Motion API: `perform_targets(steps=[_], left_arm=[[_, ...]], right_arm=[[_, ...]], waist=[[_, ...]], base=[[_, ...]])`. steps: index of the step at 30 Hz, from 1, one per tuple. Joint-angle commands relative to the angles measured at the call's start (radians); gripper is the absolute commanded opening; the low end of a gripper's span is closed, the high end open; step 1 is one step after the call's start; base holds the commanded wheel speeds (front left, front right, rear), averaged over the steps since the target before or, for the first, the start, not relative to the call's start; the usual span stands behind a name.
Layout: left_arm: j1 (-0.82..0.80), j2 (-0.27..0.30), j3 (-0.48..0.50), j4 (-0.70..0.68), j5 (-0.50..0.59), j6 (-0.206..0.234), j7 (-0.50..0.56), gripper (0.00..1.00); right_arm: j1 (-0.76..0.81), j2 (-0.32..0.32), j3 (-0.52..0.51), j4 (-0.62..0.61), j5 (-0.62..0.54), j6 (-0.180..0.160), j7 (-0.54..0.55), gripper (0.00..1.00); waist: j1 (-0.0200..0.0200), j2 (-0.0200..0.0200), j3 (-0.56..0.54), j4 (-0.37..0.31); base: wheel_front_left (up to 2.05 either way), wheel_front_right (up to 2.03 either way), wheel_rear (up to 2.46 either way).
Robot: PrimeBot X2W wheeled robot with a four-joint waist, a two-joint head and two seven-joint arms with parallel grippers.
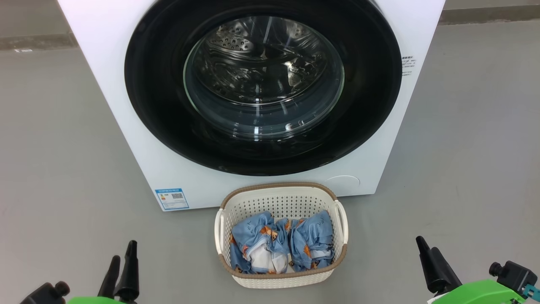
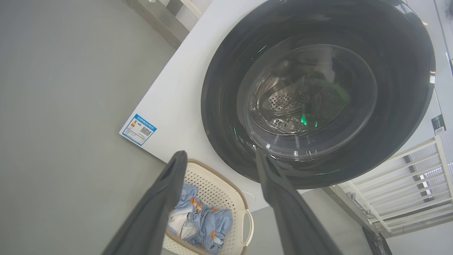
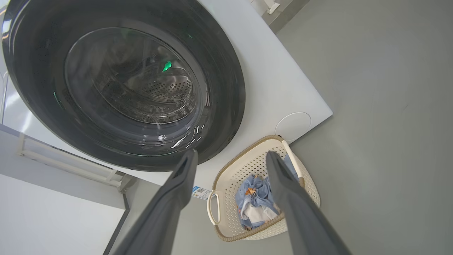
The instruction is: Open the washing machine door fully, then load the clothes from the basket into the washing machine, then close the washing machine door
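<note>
The washing machine door (image 1: 263,80) is shut, right behind the basket (image 1: 280,186), and both bundles of clothes (image 1: 280,247) are sitting in the basket. Left gripper (image 1: 123,252) hangs off to the basket's left and right gripper (image 1: 425,245) to its right, both with fingers spread and nothing in them. My worry: that glossy black rim looks slippery, and I can't make out a handle from here, so the fingers might just skid off. The door swinging out could also clip the basket.
</note>
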Motion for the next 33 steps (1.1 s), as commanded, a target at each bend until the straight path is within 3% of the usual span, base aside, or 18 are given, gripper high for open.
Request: perform_targets(steps=[1, 33], left_arm=[[-0.011, 0.025, 0.012, -0.036, 0.045, -0.002, -0.016, 1.00], [0.011, 0.043, -0.009, -0.102, 0.410, -0.003, -0.107, 1.00]], right_arm=[[-0.046, -0.018, 0.019, -0.019, -0.045, 0.001, -0.015, 1.00], [-0.049, -0.063, 0.057, -0.009, -0.355, 0.001, -0.106, 1.00]], waist=[[0.0000, 0.0000, 0.000, 0.000], [0.0000, 0.0000, 0.000, 0.009]], base=[[0.00, 0.00, 0.00], [0.00, 0.00, 0.00]])
